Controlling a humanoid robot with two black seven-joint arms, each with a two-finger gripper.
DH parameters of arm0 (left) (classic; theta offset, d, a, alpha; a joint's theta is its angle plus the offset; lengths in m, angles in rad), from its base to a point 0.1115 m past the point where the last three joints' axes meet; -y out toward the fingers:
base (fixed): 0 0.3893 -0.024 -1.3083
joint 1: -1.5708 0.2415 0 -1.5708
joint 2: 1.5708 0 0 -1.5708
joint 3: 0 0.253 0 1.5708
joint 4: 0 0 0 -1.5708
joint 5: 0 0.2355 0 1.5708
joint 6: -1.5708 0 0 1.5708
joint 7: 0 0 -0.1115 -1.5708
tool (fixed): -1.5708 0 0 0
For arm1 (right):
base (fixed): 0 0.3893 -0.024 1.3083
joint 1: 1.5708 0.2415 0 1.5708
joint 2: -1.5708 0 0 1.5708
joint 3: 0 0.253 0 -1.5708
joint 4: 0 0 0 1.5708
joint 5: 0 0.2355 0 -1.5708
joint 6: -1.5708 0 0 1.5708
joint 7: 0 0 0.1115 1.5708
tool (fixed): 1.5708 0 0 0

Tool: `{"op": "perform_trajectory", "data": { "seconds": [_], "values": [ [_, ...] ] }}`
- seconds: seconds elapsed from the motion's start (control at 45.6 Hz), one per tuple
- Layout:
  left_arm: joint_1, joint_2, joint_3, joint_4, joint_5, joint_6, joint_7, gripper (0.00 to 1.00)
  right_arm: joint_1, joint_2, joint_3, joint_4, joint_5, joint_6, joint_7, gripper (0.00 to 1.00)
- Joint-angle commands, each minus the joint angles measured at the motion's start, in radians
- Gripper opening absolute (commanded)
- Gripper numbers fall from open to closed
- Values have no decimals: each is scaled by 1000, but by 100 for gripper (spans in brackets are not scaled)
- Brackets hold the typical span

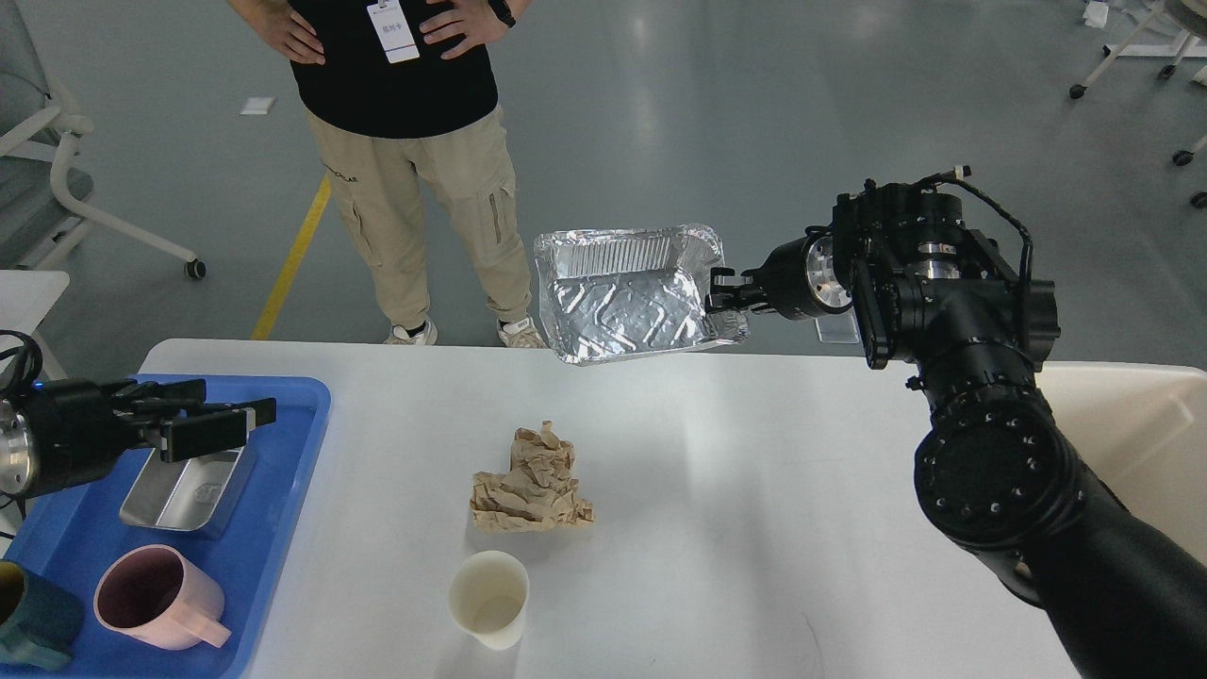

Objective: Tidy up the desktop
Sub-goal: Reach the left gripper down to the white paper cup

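The white desktop [735, 490] fills the lower view. My right gripper [721, 290] is shut on the right rim of a silver foil tray [627, 294] and holds it in the air above the desktop's far edge. My left gripper [222, 418] hovers over the blue plastic tray [283, 471], above a steel box [189, 483]; its fingers look open and empty. A crumpled brown paper [533, 479] and a white paper cup [488, 598] sit near the desktop's middle front.
The blue tray also holds a pink mug [156, 598] and a dark teal cup [33, 627]. A beige bin [1132, 424] stands at the right. A person [405, 141] stands beyond the far edge.
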Motion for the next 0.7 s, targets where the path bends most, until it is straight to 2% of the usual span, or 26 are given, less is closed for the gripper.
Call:
{"op": "perform_trajectory", "data": {
  "seconds": [0.0, 0.088, 0.175, 0.417, 0.526, 0.68],
  "values": [
    [1, -17, -1, 6, -2, -2, -2, 97, -14, -1, -35, -5, 0, -1, 73, 0],
    [1, -18, -1, 7, -2, -2, -17, 97, -17, -3, -41, -5, 0, -1, 105, 0],
    [0, -18, -3, 7, -2, -2, -26, 97, -19, -4, -41, -3, 0, -1, 119, 0],
    [-31, -36, 22, 16, 5, -30, -35, 97, -17, -4, -41, -5, 0, -1, 122, 0],
    [-127, -95, 87, 61, 47, -73, -31, 97, -19, -1, -41, -6, 0, -1, 122, 0],
    [-290, -159, 296, 159, 143, -85, -41, 97, -17, 1, -40, -23, 2, -1, 122, 0]
  ]
}}
